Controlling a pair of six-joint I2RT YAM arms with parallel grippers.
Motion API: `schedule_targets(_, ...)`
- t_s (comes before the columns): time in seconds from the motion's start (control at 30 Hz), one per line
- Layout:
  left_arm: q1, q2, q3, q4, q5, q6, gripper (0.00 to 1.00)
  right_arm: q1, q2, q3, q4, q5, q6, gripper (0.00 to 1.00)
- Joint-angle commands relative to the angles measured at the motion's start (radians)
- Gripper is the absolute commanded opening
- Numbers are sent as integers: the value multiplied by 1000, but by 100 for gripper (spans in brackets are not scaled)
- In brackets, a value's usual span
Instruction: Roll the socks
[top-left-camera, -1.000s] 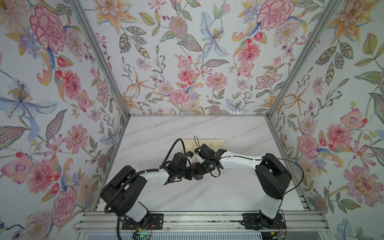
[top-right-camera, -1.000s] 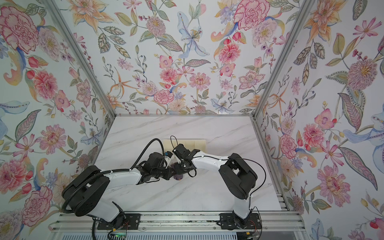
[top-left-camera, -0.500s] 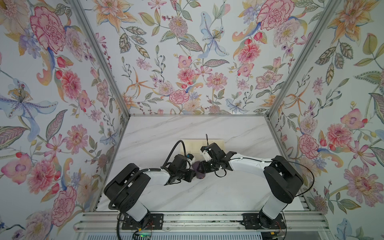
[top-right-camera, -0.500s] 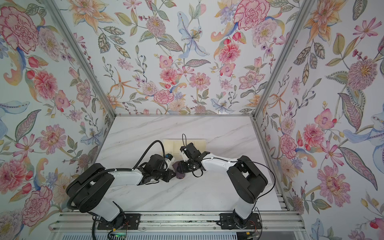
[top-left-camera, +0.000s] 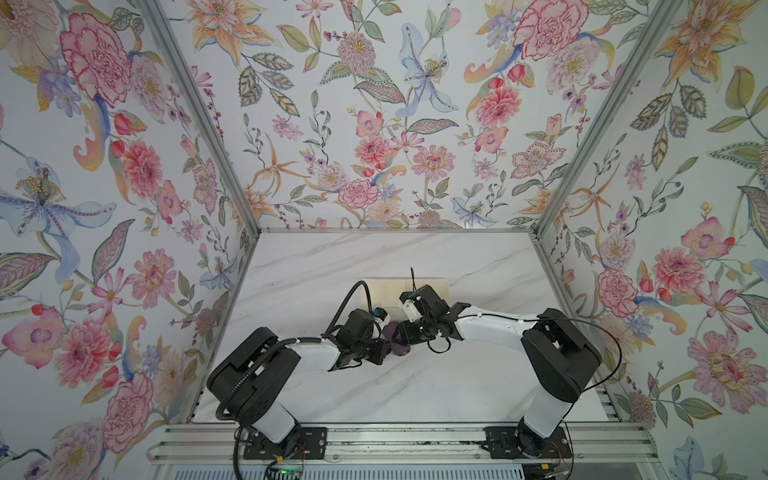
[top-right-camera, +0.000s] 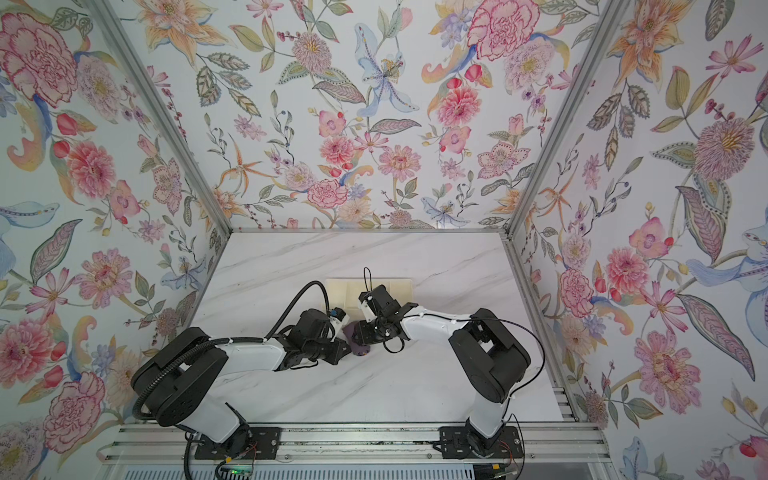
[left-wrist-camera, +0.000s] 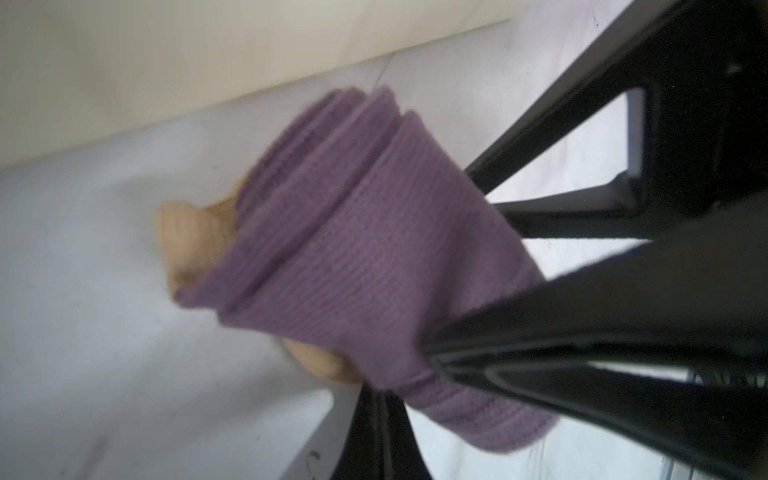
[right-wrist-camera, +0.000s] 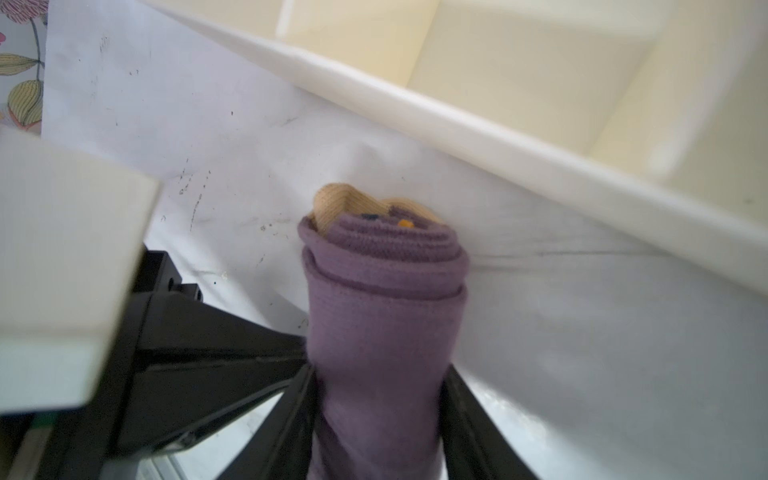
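So at the near edge, around 6 o'clock in both top views, the two arm bases are sitting on the rail, and both arms are reaching in over the white marble table (top-left-camera: 415, 395) toward its middle. The left gripper (top-left-camera: 384, 351) is coming in from about 8 o'clock and the right gripper (top-left-camera: 405, 334) from about 3 o'clock, and they're meeting right at the socks (top-left-camera: 394, 337). The socks are already rolled into a small purple bundle and are sitting roughly mid-table, wedged between the two grippers. In the right wrist view the socks (right-wrist-camera: 382, 311) are standing up between the right gripper's (right-wrist-camera: 378, 386) two black fingers. The fabric is filling the gap, but those jaws are still part open around the roll, and tan toe fabric and a speck of orange are peeking out of the far end. In the left wrist view the left gripper (left-wrist-camera: 436, 353) is looking closed, jaws together, with the tip pressing into the cuff end of the socks (left-wrist-camera: 365, 257). I can't tell whether it's actually pinching a fold. Just past the bundle, at 12 o'clock from it, a cream divided tray (top-left-camera: 436, 284) is lying flat, near the socks but not touching them. Beyond that the floral wallpaper (top-left-camera: 374, 124) is covering the back wall.
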Motion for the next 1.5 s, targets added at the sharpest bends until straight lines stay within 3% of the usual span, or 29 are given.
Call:
schedule_targets(0.0,12,-15,-24,-104,-20,1,0,25,24,41,-81,63,-40,49)
schedule_targets(0.2,50,-135,-32,-155,-13,7,0,70,75,111,-206,181,-73,45)
schedule_targets(0.47,76,-253,-24,-148,-4,-11,0,92,88,119,-225,210,-72,44)
schedule_targets(1.17,45,-89,-13,60,41,-64,0,101,114,129,-220,202,-79,44)
schedule_targets(1.47,25,34,19,1,-21,-30,0,95,114,121,-202,172,-88,45)
